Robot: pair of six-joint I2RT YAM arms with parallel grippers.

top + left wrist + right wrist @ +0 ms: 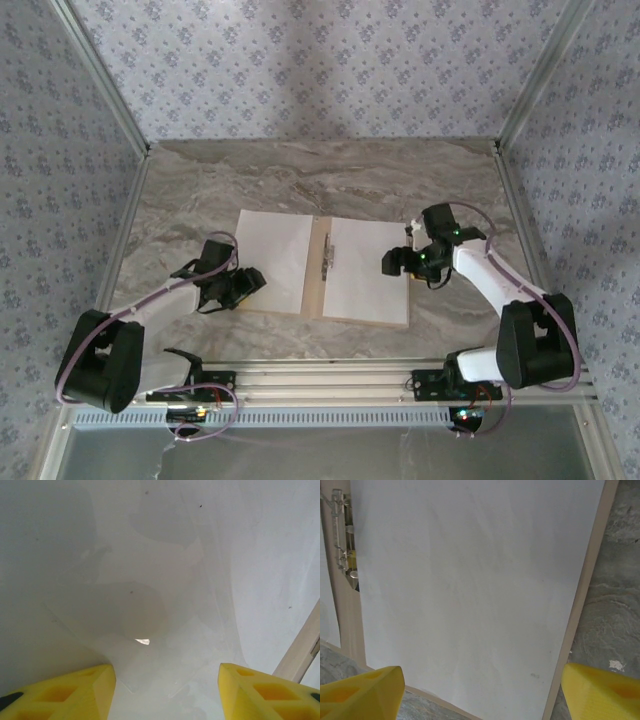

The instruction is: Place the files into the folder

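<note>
The tan folder (319, 285) lies open and flat in the middle of the table, with its metal clip (327, 262) on the spine. One white sheet (272, 250) covers its left half and another white sheet (365, 272) covers its right half. My left gripper (243, 284) is half open low over the left sheet's near left corner; in the left wrist view the gripper (165, 682) has only white sheet (165, 580) between its yellow fingers. My right gripper (393, 262) is open over the right sheet (470, 580), near the folder's right border (580, 605). The clip (340, 535) shows at upper left.
The grey marble table (330, 175) stretches behind and to both sides of the folder. Aluminium frame posts (120, 120) and patterned walls close it in. A metal rail (330, 380) with the arm bases runs along the near edge.
</note>
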